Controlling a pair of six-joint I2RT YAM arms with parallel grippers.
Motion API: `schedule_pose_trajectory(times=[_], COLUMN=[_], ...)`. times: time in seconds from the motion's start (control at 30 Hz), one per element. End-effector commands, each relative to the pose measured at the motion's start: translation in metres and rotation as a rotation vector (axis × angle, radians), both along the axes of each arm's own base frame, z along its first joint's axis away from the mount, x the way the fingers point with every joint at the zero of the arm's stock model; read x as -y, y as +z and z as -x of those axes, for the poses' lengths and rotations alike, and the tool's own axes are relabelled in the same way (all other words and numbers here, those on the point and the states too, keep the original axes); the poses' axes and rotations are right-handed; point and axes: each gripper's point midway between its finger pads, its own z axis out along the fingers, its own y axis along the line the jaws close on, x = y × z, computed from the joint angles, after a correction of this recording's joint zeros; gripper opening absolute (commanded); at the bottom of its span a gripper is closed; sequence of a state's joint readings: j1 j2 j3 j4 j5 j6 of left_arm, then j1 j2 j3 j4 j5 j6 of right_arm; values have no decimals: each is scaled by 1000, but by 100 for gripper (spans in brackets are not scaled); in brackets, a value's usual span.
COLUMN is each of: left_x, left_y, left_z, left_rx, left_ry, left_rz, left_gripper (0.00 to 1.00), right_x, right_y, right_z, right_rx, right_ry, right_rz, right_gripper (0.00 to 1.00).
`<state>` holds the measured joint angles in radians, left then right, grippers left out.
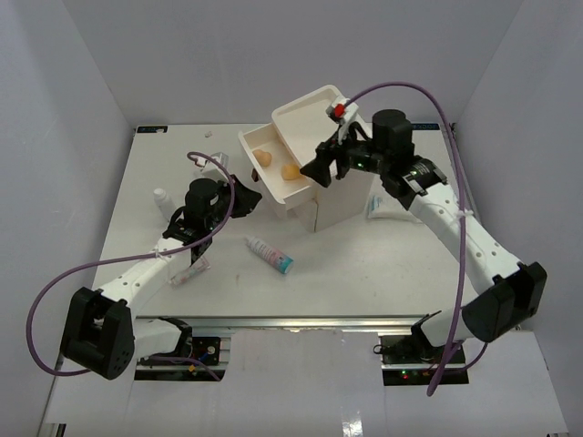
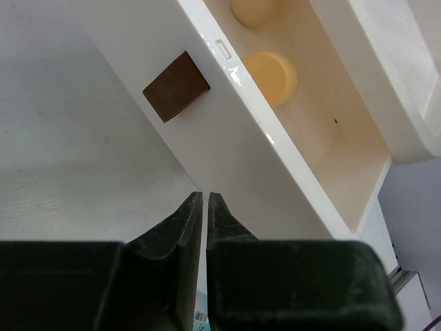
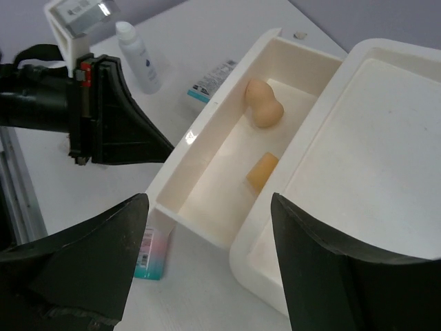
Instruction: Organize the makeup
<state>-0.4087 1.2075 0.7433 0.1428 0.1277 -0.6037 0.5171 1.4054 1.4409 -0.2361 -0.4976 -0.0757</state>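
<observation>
Sorting looks midway: two sponges (image 3: pixel 263 103) lie in the open drawer (image 3: pixel 196 131) beneath the right gripper (image 3: pixel 208 200), spread wide and empty, so the left gripper (image 2: pixel 205 196), closed on nothing, probably should go to the drawer's handle, to push the drawer shut.

- Your top external view looks down from above and behind the near edge of the table (image 1: pixel 364 264). It is far enough back to take in the whole table and the drawer box (image 1: pixel 344 196).
- Your left wrist view sits just behind the left hand (image 2: pixel 205 196). It faces along the fingers, very close to the front wall of the open drawer (image 2: pixel 207 131).
- Your right wrist view looks steeply down past the right hand (image 3: pixel 208 200) into that drawer from the other side, with the left hand also in frame.
- All three views share the open drawer and the two sponges (image 1: pixel 262 157) inside.
</observation>
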Motion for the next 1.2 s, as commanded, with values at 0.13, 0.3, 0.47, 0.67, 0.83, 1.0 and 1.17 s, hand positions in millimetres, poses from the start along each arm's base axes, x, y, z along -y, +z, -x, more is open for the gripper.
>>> schedule_pose_trajectory(times=[0.13, 0.3, 0.47, 0.67, 0.83, 1.0, 1.17], left_x=[5, 4, -1, -14, -14, -4, 12], left_y=[28, 31, 33, 34, 28, 29, 35], left_z=[-13, -18, -22, -28, -39, -54, -62], left_rx=[67, 75, 82, 89, 74, 79, 96], left_ry=[-13, -14, -5, 22, 4, -52, -127], left_rz=[40, 43, 43, 44, 55, 69, 96], left_gripper=[20, 21, 22, 24, 25, 26, 26], right_x=[-47, -42, -40, -45, -50, -55, -60], right_y=[-12, -27, -39, -54, -59, -64, -66], right_z=[-56, -87, -97, -102, -99, -94, -89], right_rx=[54, 89, 102, 92, 81, 70, 53], right_ry=[-253, -392, -424, -414, -381, -342, -304], right_rz=[165, 238, 272, 298, 297, 294, 285], right_gripper=[77, 72, 71, 63, 47, 27, 15])
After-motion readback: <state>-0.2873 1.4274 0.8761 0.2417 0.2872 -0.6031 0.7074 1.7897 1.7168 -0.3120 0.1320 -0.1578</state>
